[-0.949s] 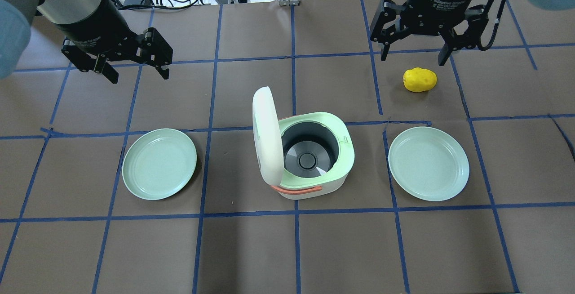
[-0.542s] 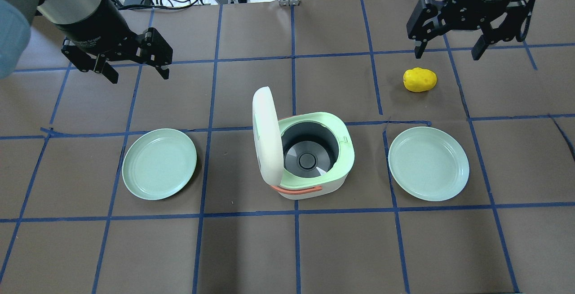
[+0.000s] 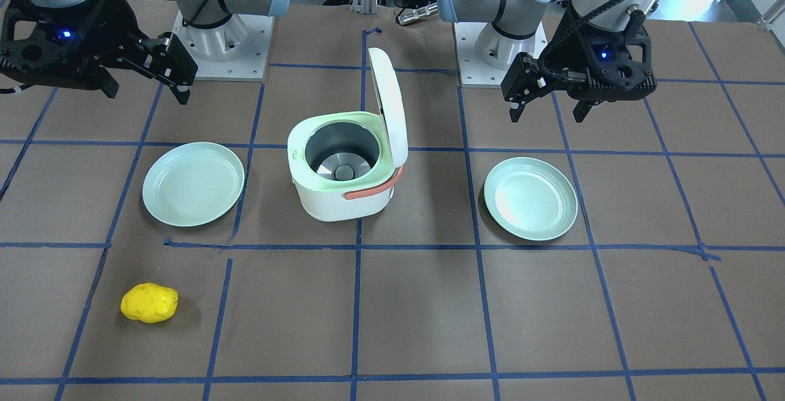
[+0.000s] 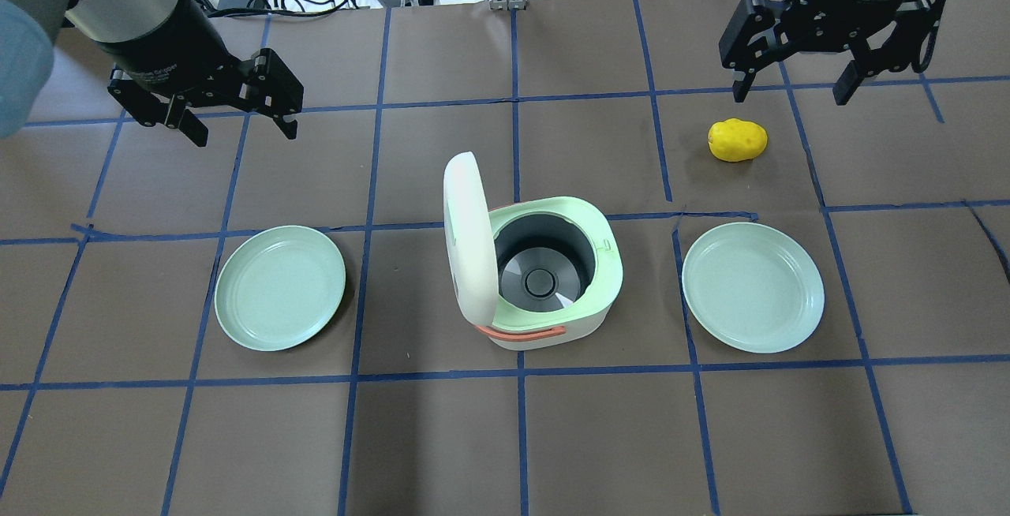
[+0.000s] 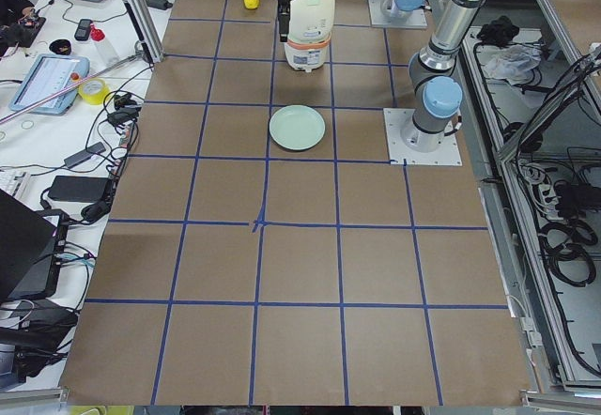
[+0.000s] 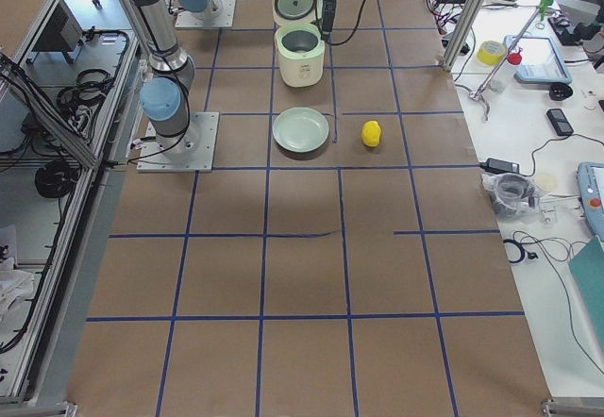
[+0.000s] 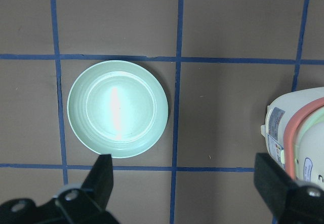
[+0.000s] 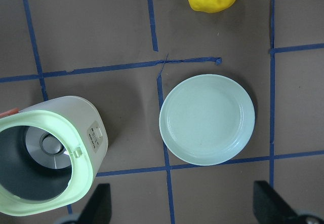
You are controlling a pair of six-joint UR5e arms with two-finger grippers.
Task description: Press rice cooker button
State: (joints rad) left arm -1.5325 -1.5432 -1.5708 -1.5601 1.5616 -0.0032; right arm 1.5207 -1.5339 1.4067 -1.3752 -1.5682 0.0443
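The button cannot be made out in any view. It belongs to the lid (image 4: pixel 465 240), which stands open and upright on the robot's left side of the rice cooker (image 4: pixel 607 263). The lid's outer face shows only small and far off in the left side view, and in part at the edge of the left wrist view.

The one cooker sits mid-counter (image 4: pixel 505 437), its dark inner pot bare and an orange handle (image 4: pixel 521 334) along its near edge.

There are two pale green plates, the left plate (image 4: pixel 280 287) and the right plate (image 4: pixel 753 287), one on each side of the cooker and apart from it. One yellow potato (image 4: pixel 738 140) lies beyond the right plate, touching nothing.

There are two arms, both held high with the claws pointing straight down.
- **Left claw** (image 4: pixel 244 134): it hangs with its fingers spread wide and grips nothing. Its camera looks down on the left plate and the cooker's edge.
- **Right claw** (image 4: pixel 791 97): it is likewise spread wide with nothing in it. Its camera takes in the right plate, the potato and the cooker's open pot.

Neither claw is near the lid.
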